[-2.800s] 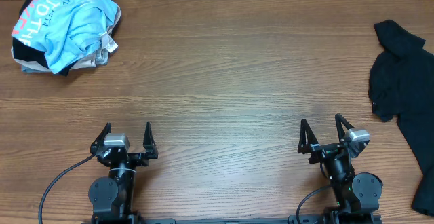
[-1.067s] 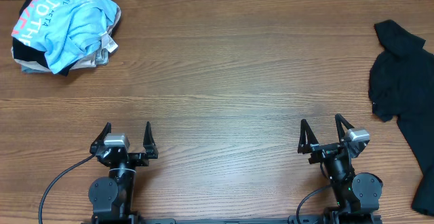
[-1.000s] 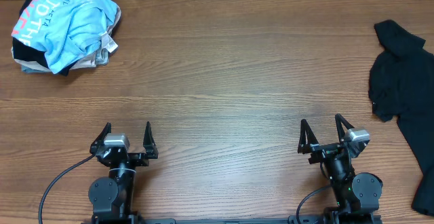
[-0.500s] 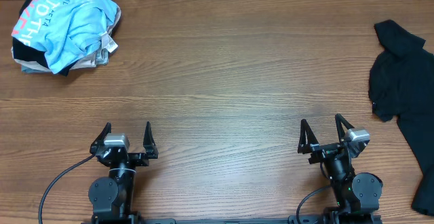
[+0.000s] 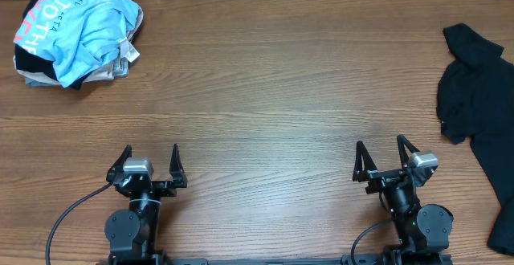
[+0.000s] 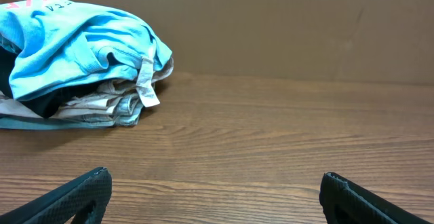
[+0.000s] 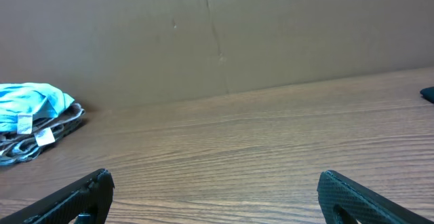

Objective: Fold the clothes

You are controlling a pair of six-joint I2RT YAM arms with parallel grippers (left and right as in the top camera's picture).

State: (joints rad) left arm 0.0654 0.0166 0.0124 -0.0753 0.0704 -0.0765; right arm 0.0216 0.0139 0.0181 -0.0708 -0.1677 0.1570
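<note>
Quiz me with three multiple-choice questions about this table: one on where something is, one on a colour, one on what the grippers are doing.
1. Where does the black shirt lie?
A. mid-table
B. at the right edge of the table, partly out of view
C. at the far left

2. What colour is the top garment of the pile at far left?
A. red
B. green
C. light blue

3. How do the left gripper and right gripper stand?
A. both open, empty
B. both shut on cloth
C. one open, one shut

Answers:
1 B: the overhead view shows it at the right edge.
2 C: light-blue cloth with pink lettering lies on top.
3 A: both pairs of fingers stand apart over bare wood.
</note>
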